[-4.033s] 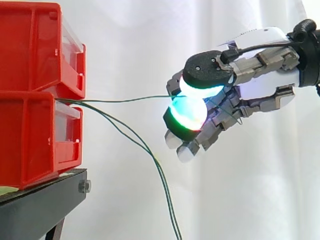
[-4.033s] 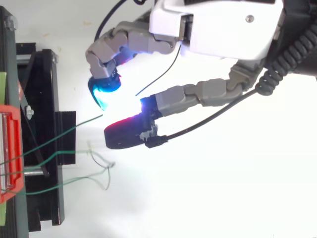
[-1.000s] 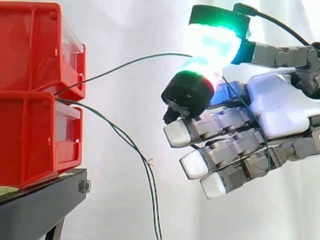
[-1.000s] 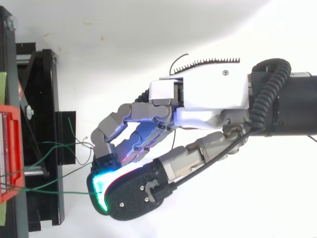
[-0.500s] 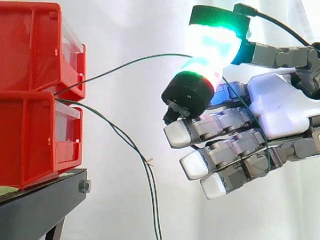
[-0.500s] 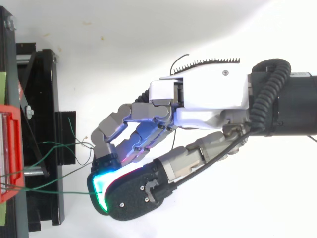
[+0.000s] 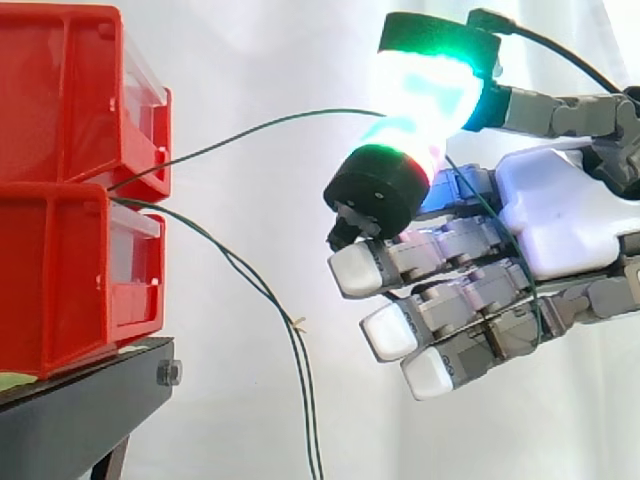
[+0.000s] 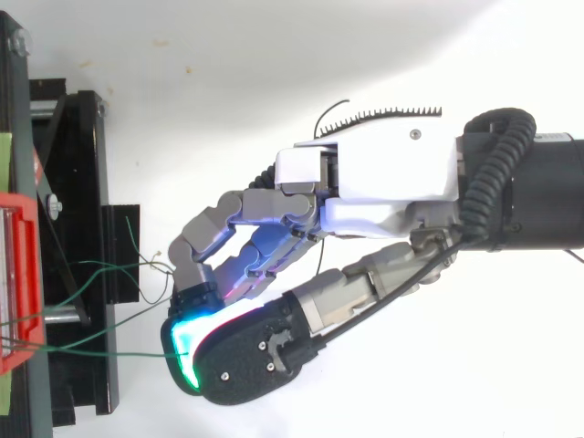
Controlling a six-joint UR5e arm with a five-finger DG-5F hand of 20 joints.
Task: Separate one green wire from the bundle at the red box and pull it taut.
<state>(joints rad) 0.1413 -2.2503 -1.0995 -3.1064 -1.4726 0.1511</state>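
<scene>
My robot hand (image 7: 560,220) has moved and now stays still, pinching one green wire (image 7: 250,127) that runs up from the red box (image 7: 60,110), apart from the other wires (image 7: 240,265), but it bows, so I must pull more.

The hand (image 7: 560,225) has a white shell, grey segmented fingers (image 7: 450,245) and black-backed pads (image 7: 425,95) glowing green, cyan and white.

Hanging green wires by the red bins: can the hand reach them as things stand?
Probably not yet: the hand is shut on the separated green wire, held above the hanging wires. The space between is free, but its pinch is taken.
</scene>
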